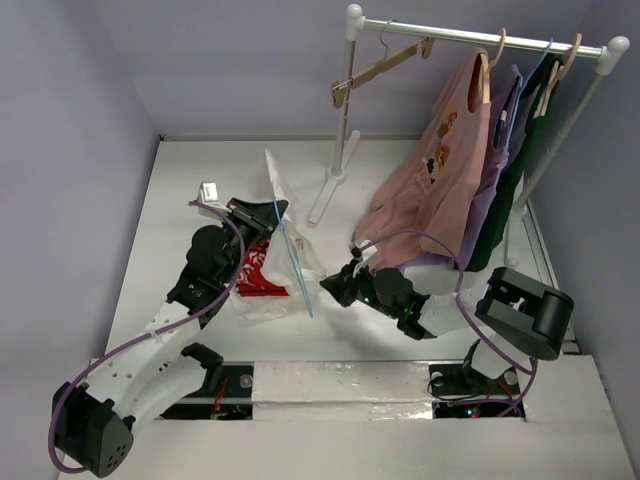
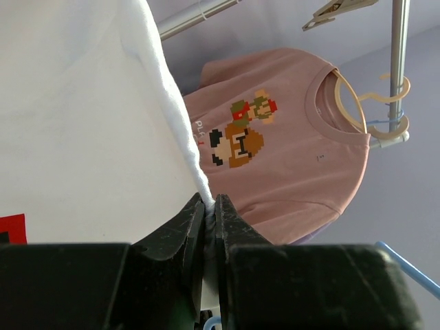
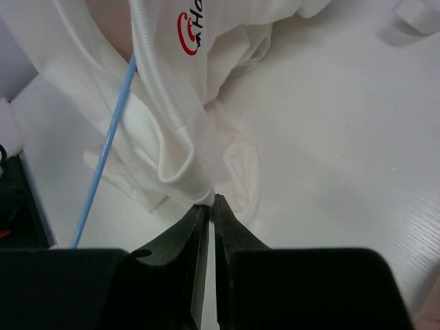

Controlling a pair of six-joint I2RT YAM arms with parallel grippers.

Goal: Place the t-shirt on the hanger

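Observation:
The white t-shirt (image 1: 262, 292) with a red graphic hangs bunched from my left gripper (image 1: 268, 212), lifted off the table. In the left wrist view that gripper (image 2: 210, 203) is shut on a thick edge of the t-shirt (image 2: 82, 124). The light-blue wire hanger (image 1: 295, 265) runs slantwise down through the cloth. My right gripper (image 1: 328, 287) is low at the shirt's right side. In its own view its jaws (image 3: 211, 201) are almost together, pinching the rim of a fold of the t-shirt (image 3: 179, 137), with the hanger (image 3: 106, 148) wire to the left.
A white clothes rack (image 1: 345, 110) stands at the back right, one foot (image 1: 325, 195) just behind the shirt. On it hang a pink shirt (image 1: 440, 170), a lilac garment (image 1: 497, 150), a green one (image 1: 520, 170) and a bare wooden hanger (image 1: 385, 65). The small white object (image 1: 210, 188) at the back left is the camera on my left wrist.

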